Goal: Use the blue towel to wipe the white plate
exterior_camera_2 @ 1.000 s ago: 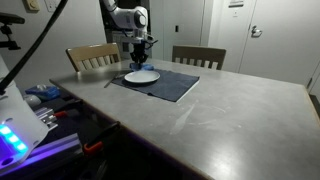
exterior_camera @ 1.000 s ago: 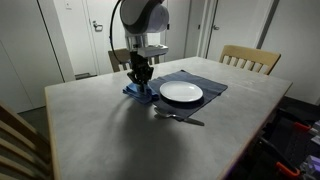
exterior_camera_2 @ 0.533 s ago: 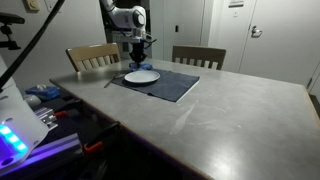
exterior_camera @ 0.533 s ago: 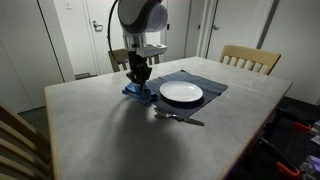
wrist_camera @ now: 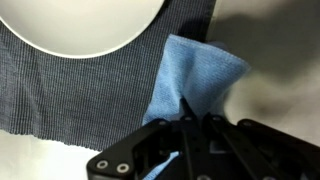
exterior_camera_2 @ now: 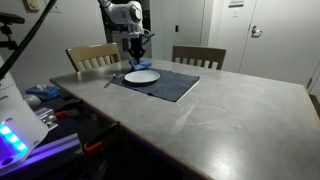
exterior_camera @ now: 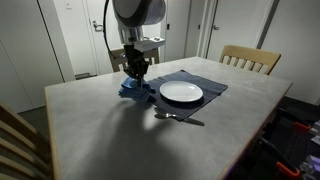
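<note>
The blue towel (wrist_camera: pixel 190 75) hangs bunched from my gripper (wrist_camera: pixel 197 118), whose jaws are pressed together on its middle in the wrist view. In both exterior views the towel (exterior_camera: pixel 133 87) (exterior_camera_2: pixel 136 64) is lifted a little off the table, just beside the white plate (exterior_camera: pixel 181 93) (exterior_camera_2: pixel 141 76). The plate lies on the dark grey-blue placemat (exterior_camera: pixel 205 82) (exterior_camera_2: pixel 170 84) (wrist_camera: pixel 70 95), and its rim (wrist_camera: pixel 80 30) fills the wrist view's upper left. My gripper (exterior_camera: pixel 136 72) (exterior_camera_2: pixel 137 50) points straight down over the placemat's edge.
Metal cutlery (exterior_camera: pixel 178 117) lies on the table in front of the plate. Wooden chairs (exterior_camera: pixel 250 58) (exterior_camera_2: pixel 198 56) (exterior_camera_2: pixel 92 55) stand around the large grey table (exterior_camera: pixel 120 130) (exterior_camera_2: pixel 240 110). Cables and gear (exterior_camera_2: pixel 40 105) sit off the table's side.
The jaws have closed on the towel and the arm has risen slightly, taking the towel's gripped middle up off the table.
</note>
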{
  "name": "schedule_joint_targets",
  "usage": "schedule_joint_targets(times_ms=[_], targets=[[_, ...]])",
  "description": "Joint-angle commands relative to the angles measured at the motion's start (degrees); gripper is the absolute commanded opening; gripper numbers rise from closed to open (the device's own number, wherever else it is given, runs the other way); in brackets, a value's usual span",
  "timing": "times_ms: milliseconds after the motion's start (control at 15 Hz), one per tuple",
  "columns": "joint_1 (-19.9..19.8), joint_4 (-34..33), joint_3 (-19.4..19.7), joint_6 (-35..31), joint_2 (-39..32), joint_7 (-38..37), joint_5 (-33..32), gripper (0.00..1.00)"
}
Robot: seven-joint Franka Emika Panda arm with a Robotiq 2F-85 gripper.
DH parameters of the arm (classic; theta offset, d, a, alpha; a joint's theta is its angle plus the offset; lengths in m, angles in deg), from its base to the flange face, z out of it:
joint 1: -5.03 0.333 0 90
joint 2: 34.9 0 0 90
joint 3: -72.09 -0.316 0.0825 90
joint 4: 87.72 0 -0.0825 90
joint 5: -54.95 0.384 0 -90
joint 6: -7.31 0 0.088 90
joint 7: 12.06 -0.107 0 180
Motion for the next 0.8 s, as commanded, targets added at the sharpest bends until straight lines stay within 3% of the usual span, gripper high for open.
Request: schedule_joint_targets(times_ms=[0, 333, 733], targets=[[1.57, 5.55, 1.29, 0.42, 5.10, -1.06, -2.26, 0.02], [2.28, 13.25, 1.35, -1.58, 10.31, -2.96, -4.57, 0.02], [1.92, 23.76, 2.24, -12.27, 14.67, -8.06, -6.29, 0.02]])
